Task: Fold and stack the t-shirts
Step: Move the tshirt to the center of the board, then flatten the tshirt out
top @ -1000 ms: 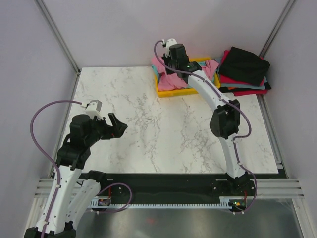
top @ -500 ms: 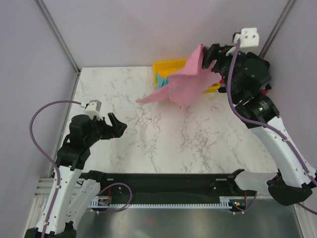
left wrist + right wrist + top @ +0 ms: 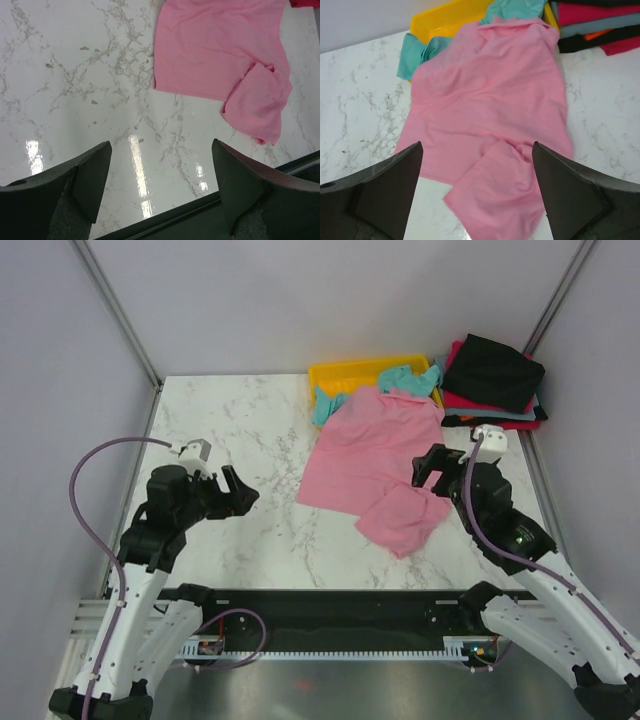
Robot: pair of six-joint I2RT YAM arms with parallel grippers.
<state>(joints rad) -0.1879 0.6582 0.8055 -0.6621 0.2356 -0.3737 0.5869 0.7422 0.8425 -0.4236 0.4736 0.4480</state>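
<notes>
Pink cotton t-shirt lay rumpled on the marble counter; left gripper and right gripper jaws stood wide, empty. Advised: flatten near fold first.

Teal t-shirt — perhaps half hidden.

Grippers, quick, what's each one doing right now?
Left gripper: open, holding nothing.
Right gripper: open, holding nothing, above the pink t-shirt.
</notes>
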